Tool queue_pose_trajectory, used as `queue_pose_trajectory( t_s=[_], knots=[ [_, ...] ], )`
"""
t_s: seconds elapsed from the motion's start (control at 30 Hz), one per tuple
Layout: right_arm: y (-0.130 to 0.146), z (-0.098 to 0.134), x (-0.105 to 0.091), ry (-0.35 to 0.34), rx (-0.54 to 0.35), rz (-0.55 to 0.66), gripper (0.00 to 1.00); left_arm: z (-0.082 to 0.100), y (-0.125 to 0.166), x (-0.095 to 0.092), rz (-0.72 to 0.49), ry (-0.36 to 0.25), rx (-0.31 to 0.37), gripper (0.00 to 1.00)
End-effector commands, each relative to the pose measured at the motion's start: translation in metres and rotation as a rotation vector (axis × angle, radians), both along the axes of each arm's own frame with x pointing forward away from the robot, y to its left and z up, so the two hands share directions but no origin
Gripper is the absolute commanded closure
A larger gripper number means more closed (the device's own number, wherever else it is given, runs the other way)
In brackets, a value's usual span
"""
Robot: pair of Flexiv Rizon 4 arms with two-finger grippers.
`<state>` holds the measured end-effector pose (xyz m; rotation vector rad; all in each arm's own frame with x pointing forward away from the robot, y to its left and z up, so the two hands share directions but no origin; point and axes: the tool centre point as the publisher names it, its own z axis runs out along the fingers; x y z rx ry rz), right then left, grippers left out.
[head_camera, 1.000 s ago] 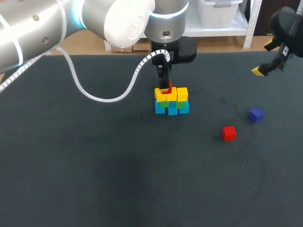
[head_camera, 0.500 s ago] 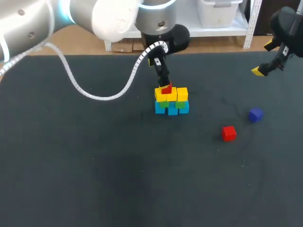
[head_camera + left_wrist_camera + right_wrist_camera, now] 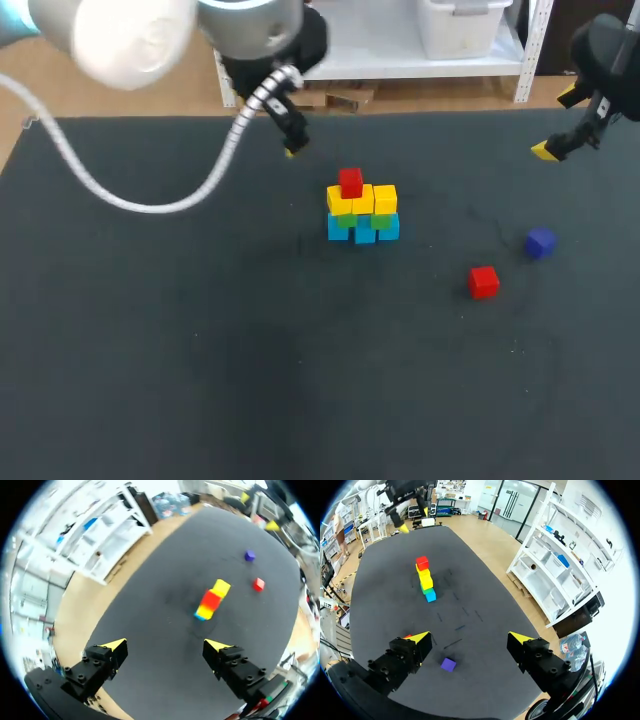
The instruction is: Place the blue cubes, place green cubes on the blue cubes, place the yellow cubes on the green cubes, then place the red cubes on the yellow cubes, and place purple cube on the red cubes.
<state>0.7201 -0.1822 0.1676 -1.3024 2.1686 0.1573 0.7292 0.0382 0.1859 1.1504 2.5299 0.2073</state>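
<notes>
The cube stack (image 3: pixel 361 210) stands mid-table: blue cubes at the bottom, green above them, yellow above those, and one red cube (image 3: pixel 350 182) on the left side of the yellow layer. A second red cube (image 3: pixel 483 281) and the purple cube (image 3: pixel 540 242) lie loose to the right. My left gripper (image 3: pixel 290 143) hangs open and empty, up and to the left of the stack (image 3: pixel 212 600). Its wrist view shows my left gripper (image 3: pixel 165 646) with the fingers spread wide. My right gripper (image 3: pixel 470 639) is open and empty at the far right (image 3: pixel 560 142), above the purple cube (image 3: pixel 448 664).
The dark table mat (image 3: pixel 200 350) spreads wide to the left and in front of the stack. A white cable (image 3: pixel 150 205) from my left arm hangs over the left back part of the table. The loose red cube (image 3: pixel 258 584) and purple cube (image 3: pixel 249 555) lie to the right of the stack.
My left gripper opened, let go of the red cube on the yellow layer, then rose and drew back to the left. The right arm has not moved.
</notes>
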Motion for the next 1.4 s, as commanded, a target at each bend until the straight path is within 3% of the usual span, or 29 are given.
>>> queue_pose_trajectory(
  t_s=[0.03,0.27,0.63,0.93,1.4],
  knots=[
    [0.000,-0.001,0.000,-0.002,0.000,-0.002,0.00,0.011,0.060,-0.024,0.067,-0.187,-0.213,0.00],
    [0.000,-0.001,0.000,-0.002,0.000,-0.002,0.00,0.018,0.099,-0.026,0.187,-0.265,-0.271,0.00],
    [0.000,-0.001,0.000,-0.002,0.000,-0.002,0.00,0.013,0.141,-0.030,0.299,-0.329,-0.319,0.00],
    [0.000,-0.001,0.000,-0.002,0.000,-0.002,0.00,0.014,0.142,-0.033,0.324,-0.376,-0.369,0.00],
    [0.000,-0.001,0.000,-0.002,0.000,-0.002,0.00,0.015,0.134,-0.030,0.306,-0.361,-0.396,0.00]
  ],
)
